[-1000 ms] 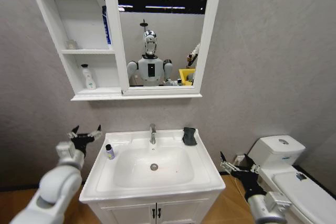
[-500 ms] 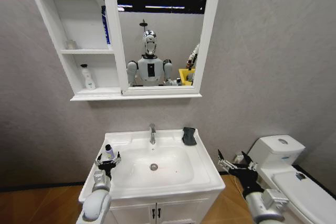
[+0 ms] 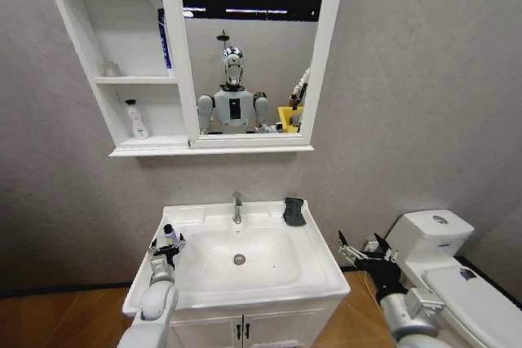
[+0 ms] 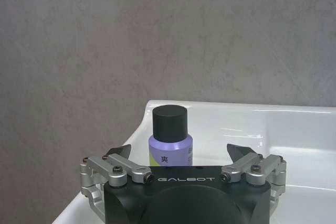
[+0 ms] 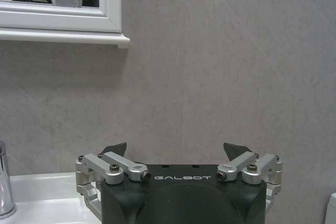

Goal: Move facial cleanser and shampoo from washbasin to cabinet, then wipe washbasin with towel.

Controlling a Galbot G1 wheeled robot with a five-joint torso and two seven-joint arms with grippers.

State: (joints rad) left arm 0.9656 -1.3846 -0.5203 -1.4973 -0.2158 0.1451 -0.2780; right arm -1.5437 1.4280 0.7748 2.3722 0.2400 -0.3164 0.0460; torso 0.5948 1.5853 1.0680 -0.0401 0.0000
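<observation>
Straddling purple bottle [image 4: 170,139], left claw [image 4: 178,153] spread, per wrist view

This is a bathroom mock-up inside a larger hall. A white washbasin [image 3: 245,279] with a chrome tap [image 3: 237,206] stands against a grey wall under a mirror [image 3: 249,46] joined to a shelved cabinet [image 3: 122,55], with a toilet [image 3: 444,266] beside it. The mirror reflects ceiling strip lights and an open dark hall.
</observation>
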